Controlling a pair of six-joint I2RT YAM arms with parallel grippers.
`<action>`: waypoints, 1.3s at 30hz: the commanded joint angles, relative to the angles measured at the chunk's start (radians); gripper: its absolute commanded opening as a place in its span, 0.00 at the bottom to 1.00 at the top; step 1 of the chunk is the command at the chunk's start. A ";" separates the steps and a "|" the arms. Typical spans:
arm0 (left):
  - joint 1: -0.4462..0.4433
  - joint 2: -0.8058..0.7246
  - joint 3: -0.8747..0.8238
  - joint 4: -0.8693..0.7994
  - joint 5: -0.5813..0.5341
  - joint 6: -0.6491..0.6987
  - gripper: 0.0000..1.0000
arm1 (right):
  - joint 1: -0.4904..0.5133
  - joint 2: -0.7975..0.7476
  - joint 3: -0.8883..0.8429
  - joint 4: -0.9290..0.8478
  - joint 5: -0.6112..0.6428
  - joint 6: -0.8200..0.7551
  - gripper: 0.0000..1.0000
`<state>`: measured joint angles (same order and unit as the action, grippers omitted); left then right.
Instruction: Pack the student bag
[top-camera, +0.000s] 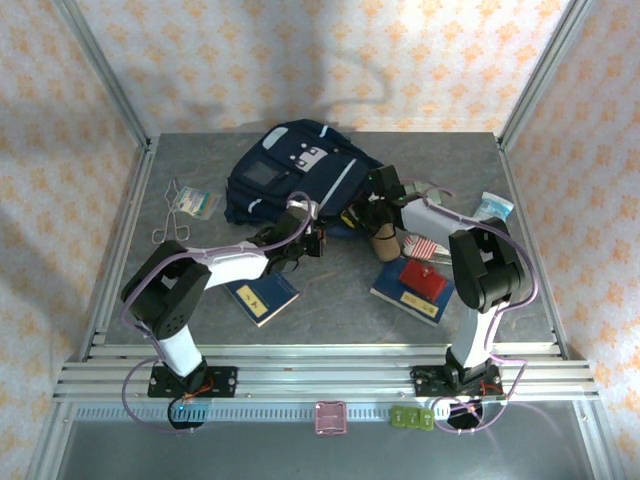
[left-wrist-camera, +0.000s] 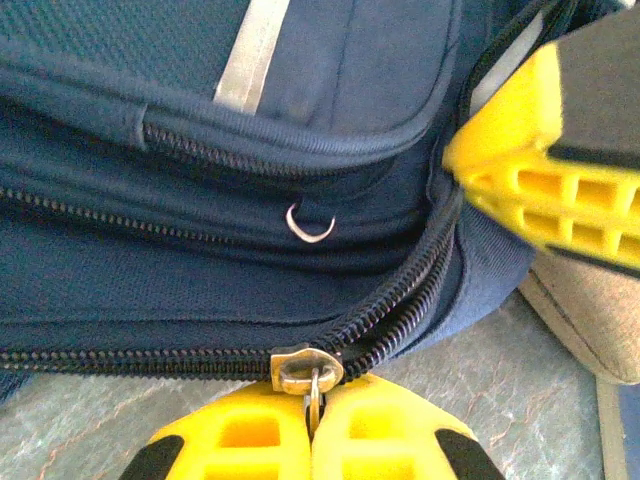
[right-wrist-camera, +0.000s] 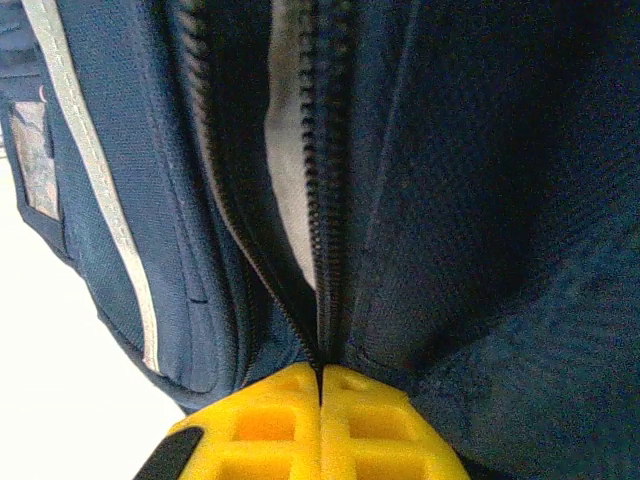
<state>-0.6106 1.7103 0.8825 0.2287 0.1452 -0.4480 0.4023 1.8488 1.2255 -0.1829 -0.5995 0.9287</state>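
A: Reading the top view from the near edge outward, what comes first?
B: Two flat blue books. One book (top-camera: 262, 297) lies ahead of the left arm. The other (top-camera: 390, 288) lies ahead of the right arm and carries a red object (top-camera: 425, 275). Just beyond it stands a brown glasses case (top-camera: 383, 240).
A: And the pincers?
B: Both lie past the books, at the near rim of the student bag (top-camera: 290, 175). The left gripper (top-camera: 305, 228) meets the rim toward its middle. The right gripper (top-camera: 362, 212) meets the near right corner, just beside the case.
A: State of the left pincer?
B: In the left wrist view, its pads are pressed together on the zip pull (left-wrist-camera: 314, 388), with the metal slider (left-wrist-camera: 305, 368) touching the fingertips. The teeth run closed to the left of the slider and part to its right. The bag (left-wrist-camera: 200, 290) rises directly beyond. The right gripper's yellow finger (left-wrist-camera: 540, 180) presses the bag's corner at upper right.
A: The right pincer?
B: In the right wrist view, its pads are closed tight, pinching the bag's fabric (right-wrist-camera: 480, 200) where the two rows of teeth converge. Beyond that point the rows spread, showing a pale lining (right-wrist-camera: 290, 150).
A: The bag as a whole?
B: It lies flat on the table (top-camera: 190, 160) at far centre, front patches up.
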 joint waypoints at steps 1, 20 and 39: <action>0.057 -0.073 -0.054 0.022 -0.024 -0.012 0.00 | -0.026 -0.019 -0.004 0.075 0.055 0.009 0.00; 0.357 -0.024 -0.036 -0.109 -0.141 -0.009 0.00 | -0.023 -0.053 -0.036 0.172 0.079 0.001 0.00; 0.253 -0.142 0.009 -0.177 -0.031 -0.068 0.48 | 0.053 -0.128 0.004 0.080 0.004 -0.356 0.45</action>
<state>-0.3660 1.6909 0.9379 0.0849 0.1413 -0.4812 0.4309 1.7809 1.2690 -0.0952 -0.5617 0.6796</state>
